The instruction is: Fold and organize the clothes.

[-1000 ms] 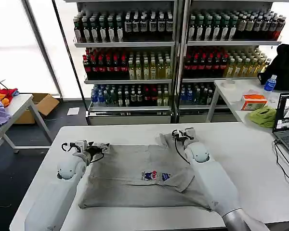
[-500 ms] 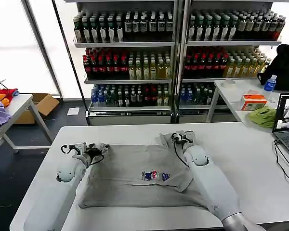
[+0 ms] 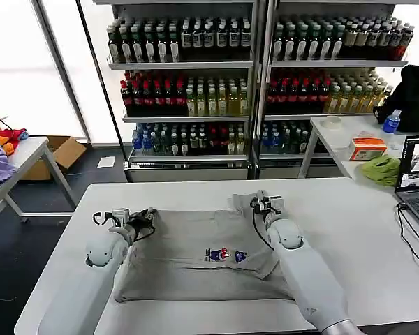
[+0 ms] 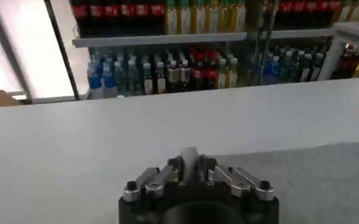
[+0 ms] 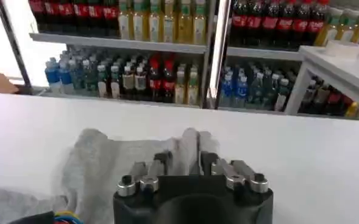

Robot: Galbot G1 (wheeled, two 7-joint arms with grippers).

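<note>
One of the clothes, a light grey shirt (image 3: 188, 241) with a small multicoloured chest print (image 3: 225, 255), lies spread on the white table (image 3: 363, 230). My left gripper (image 3: 141, 216) is low at the shirt's far left corner. In the left wrist view the left gripper (image 4: 189, 157) is shut on a pinch of grey cloth, with more of the shirt (image 4: 313, 182) beside it. At the far right corner my right gripper (image 3: 267, 204) holds a bunched fold. Seen from the right wrist, the right gripper (image 5: 190, 153) is shut on the grey shirt (image 5: 106, 164).
A laptop (image 3: 417, 174) sits at the table's right edge. A second table behind it carries a lime-green cloth lump (image 3: 381, 169), an orange box (image 3: 368, 148) and a blue bottle (image 3: 391, 121). Drink shelves (image 3: 195, 84) stand behind. A side table (image 3: 17, 157) holds purple and orange fabric.
Both grippers have come slightly nearer to me and now hold the shirt's far corners. The far edge has stayed almost where it was.
</note>
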